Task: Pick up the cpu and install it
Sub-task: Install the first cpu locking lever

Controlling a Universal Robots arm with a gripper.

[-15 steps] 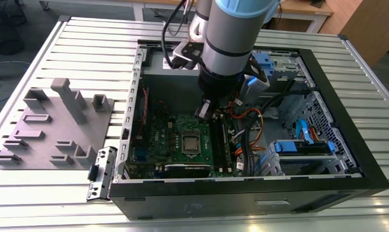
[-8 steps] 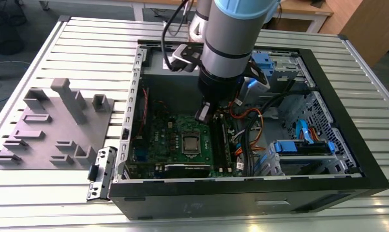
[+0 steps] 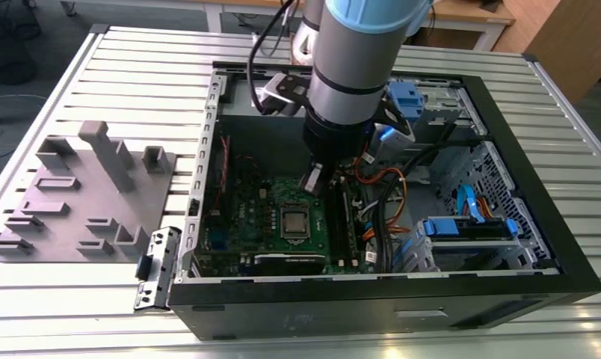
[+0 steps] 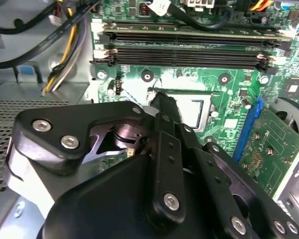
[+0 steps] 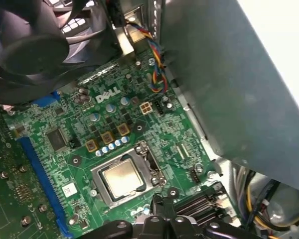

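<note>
Above the green motherboard [image 3: 270, 213], inside the open computer case [image 3: 500, 247], the gripper [image 3: 314, 182] hangs with fingers pressed together and nothing between them, its tip near the socket's edge. Seen in the exterior view, the cpu [image 3: 294, 221] sits seated in the metal socket frame [image 5: 123, 178] at about seven o'clock from the fingertips, close by but apart. Farther out, at nine o'clock, a grey plastic tray [image 3: 76, 198] with upright blocks lies on the slatted table [image 3: 151, 67].
</note>
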